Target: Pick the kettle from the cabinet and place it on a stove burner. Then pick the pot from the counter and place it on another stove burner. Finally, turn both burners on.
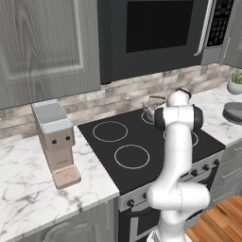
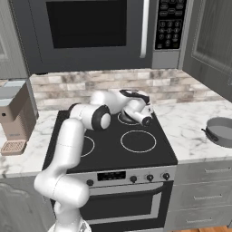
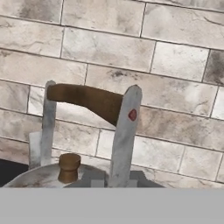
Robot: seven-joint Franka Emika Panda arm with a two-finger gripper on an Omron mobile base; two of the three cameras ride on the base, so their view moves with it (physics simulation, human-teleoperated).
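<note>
Left base view: the kettle is seen standing on the black cooktop at a rear burner, close to the brick backsplash. It is partly hidden by the arm, whose wrist reaches over it. The pot is seen well apart, on the counter at the far right.

Right base view: the gripper is seen low over the rear of the cooktop; the jaws are hidden by the hand, so the grip cannot be read here. The pot is noted on the marble to the right.

Hand view: the kettle's arched brown handle is seen straight ahead, crossing side to side above the knobbed lid. The jaws are judged closed. Whether the handle is gripped cannot be told.
</note>
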